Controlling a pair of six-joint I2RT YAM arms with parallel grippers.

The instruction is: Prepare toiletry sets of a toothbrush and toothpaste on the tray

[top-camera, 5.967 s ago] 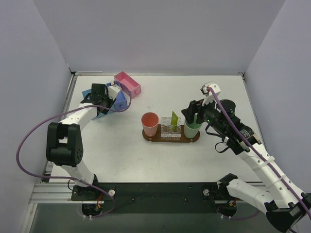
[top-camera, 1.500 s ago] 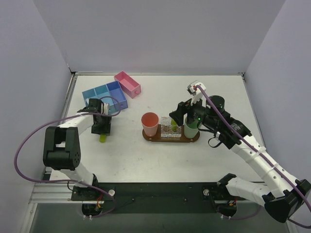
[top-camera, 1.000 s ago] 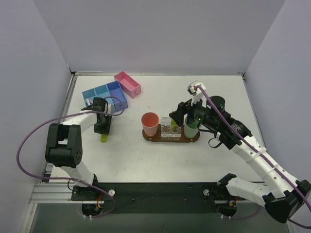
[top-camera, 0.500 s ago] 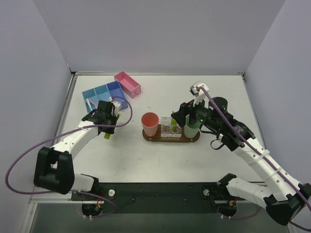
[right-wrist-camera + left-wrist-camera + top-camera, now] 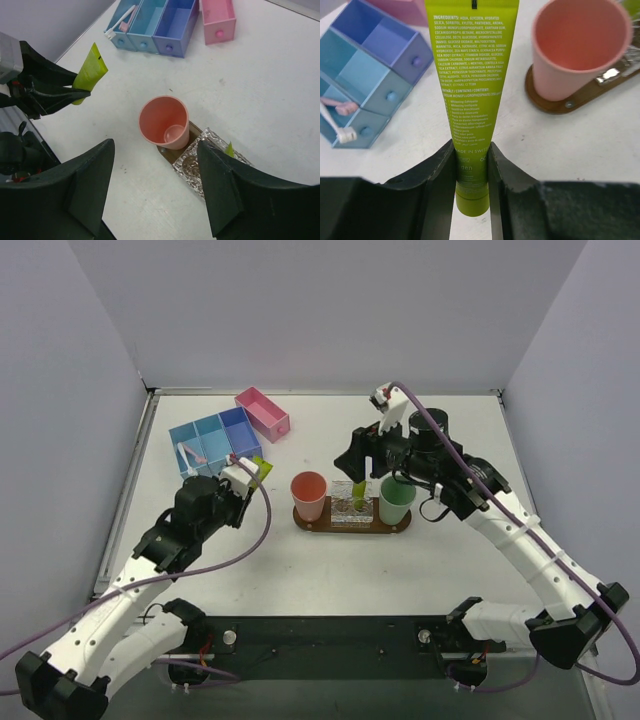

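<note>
Top view: left jaws sit left of the pink cup, clamped on a toothpaste tube. Right jaws hang over the tray, beside the green cup.

Left wrist: tube's lower end pinched between both fingers.

Right wrist: jaws wide apart, empty. Second tube stands mid-tray. Toothbrush lies in the blue bin.

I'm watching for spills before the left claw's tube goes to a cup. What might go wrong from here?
The left claw pinches the toothpaste tube only near one end, so it might swing or slip. The pink cup stands at one end of the tray; a bump could tip it. The right claw hangs open above the tray, so the arms might clash.
</note>
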